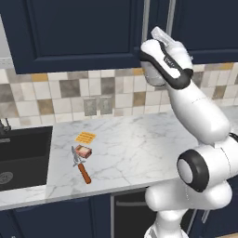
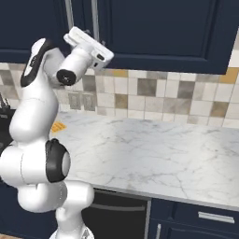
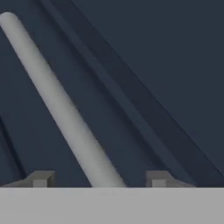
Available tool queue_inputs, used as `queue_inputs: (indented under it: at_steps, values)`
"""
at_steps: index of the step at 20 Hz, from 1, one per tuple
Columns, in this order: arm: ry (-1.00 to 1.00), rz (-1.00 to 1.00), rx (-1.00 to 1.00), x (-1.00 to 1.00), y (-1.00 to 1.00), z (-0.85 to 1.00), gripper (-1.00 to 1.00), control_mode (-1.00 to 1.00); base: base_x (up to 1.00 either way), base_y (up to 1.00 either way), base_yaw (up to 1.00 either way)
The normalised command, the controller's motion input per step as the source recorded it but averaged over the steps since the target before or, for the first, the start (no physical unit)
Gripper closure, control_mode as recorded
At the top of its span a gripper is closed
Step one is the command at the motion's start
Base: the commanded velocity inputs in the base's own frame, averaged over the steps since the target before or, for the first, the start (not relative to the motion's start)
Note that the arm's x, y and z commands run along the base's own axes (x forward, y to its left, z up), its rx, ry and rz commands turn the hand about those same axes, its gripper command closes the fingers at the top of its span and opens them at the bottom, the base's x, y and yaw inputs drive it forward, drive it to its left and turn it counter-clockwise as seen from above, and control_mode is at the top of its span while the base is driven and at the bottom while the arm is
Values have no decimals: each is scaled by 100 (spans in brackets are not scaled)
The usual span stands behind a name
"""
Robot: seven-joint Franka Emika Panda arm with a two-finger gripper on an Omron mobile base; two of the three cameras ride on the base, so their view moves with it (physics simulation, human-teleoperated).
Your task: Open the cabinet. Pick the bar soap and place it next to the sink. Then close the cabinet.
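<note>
Three stages on the ticket; by how things lie, the first one, opening the cabinet, is in hand.

Item 1, gripper: raised to the upper cupboards, jaws parted. One grey fingertip stands on each side of the silver bar handle. A gap shows between the bar and each tip, so nothing is clamped or carried.

Item 2, cabinet: navy framed-panel door. In both base views the upper doors look flush with their neighbours, with no opening visible. Which of the two adjoining doors this handle belongs to cannot be told for certain.

Item 3, bar soap: not in view, likely still inside the shut cabinet. The small reddish-brown block lying flat on the marble counter looks like a piece of meat. It sits to the right of the sink, near it but not at its very edge. It is just beside the blade end of an orange-handled knife and just below a flat orange ridged square.

Assessment: soap is not yet delivered and the door appears shut. The next move calls for closing the jaws on the handle and pulling the door open.
</note>
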Motion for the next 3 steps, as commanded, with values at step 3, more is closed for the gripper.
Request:
queue_inputs:
  at_steps: [3]
  values:
    - [16,0,0,15,0,0,-100,-100,0,0,0]
